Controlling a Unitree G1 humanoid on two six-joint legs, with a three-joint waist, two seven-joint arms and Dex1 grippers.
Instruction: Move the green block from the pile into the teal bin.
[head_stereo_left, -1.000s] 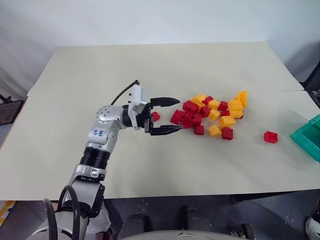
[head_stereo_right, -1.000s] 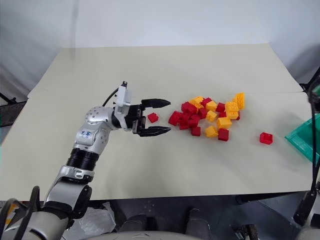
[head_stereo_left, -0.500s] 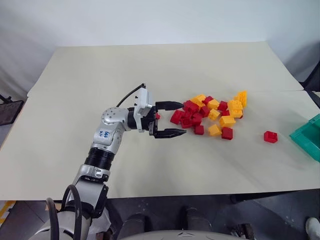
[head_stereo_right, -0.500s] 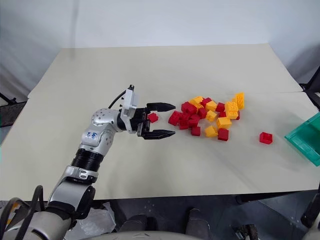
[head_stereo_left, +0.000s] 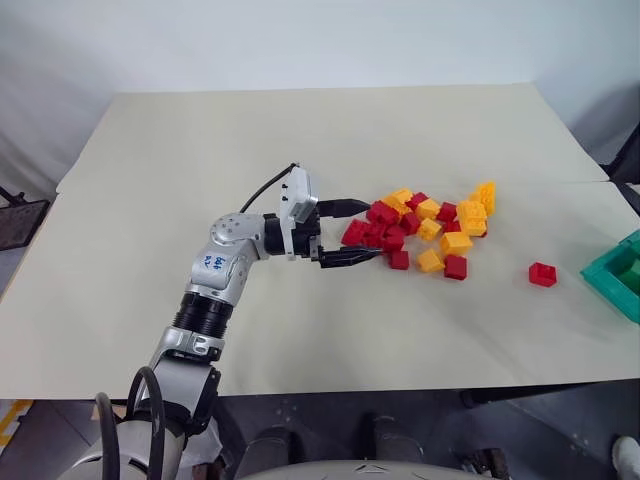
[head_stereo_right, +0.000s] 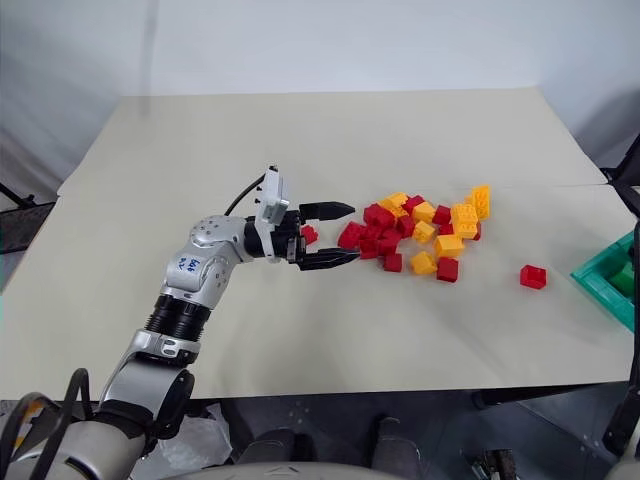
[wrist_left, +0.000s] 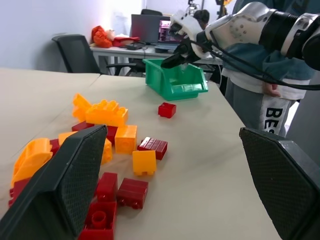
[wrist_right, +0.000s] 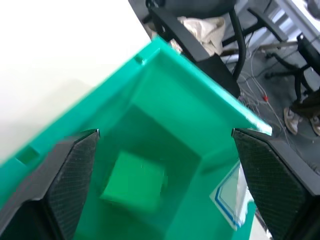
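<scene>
The teal bin (head_stereo_left: 612, 277) is cut off by the picture's right edge, and the green block (wrist_right: 134, 183) inside it looks blurred

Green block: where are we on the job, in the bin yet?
Done: the green block lies inside the teal bin, free between the right gripper's open jaws above it. In hand: nothing; the left gripper is open at the edge of the pile, which shows red and yellow-orange bricks and no green. Left: probably just pulling the right arm clear.
</scene>
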